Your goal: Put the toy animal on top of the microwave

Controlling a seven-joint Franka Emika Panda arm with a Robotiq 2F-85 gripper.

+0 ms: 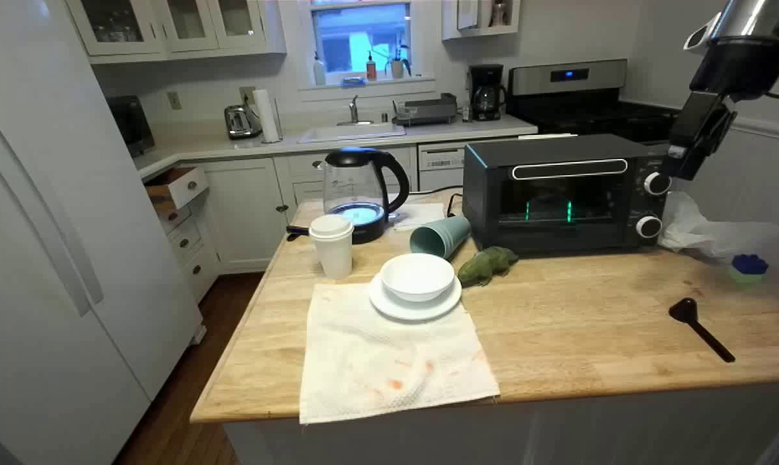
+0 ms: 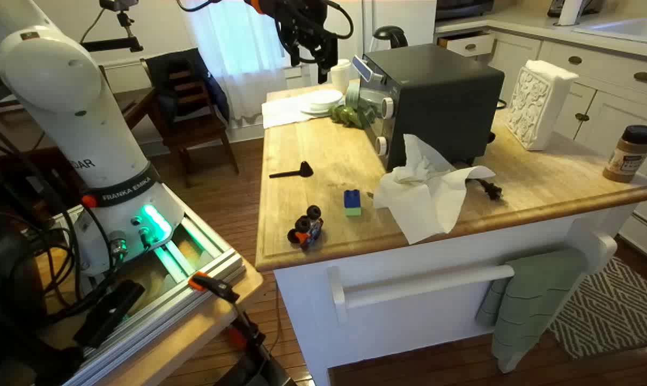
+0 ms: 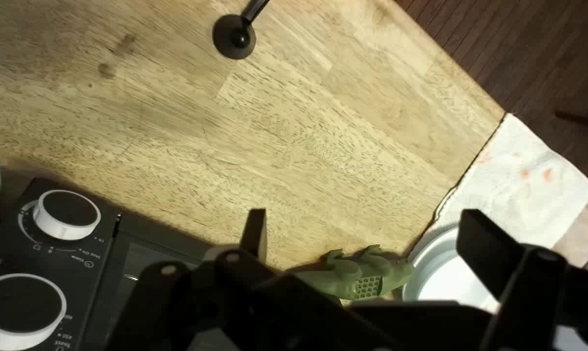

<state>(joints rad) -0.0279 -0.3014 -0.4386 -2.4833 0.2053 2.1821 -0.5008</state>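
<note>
Bluish daylight fills the window [image 1: 361, 40], glare bleaches the curtain [image 2: 237, 59], haze blurs the block [image 1: 748, 268] in an exterior view; the gripper [image 3: 364, 224] looks nearly black.

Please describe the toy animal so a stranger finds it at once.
Find the black oven on the wooden counter. Near its front lies the toy animal, beside the white bowl and tipped cup. Unlike them, it is dark green, with legs.

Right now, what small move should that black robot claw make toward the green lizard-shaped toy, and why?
Probably shift the open black gripper above the green lizard-shaped toy before lowering: nothing is held, the toy lies on the pale wooden countertop, and the wrist view shows it low in the picture, partly hidden by the gripper.
</note>
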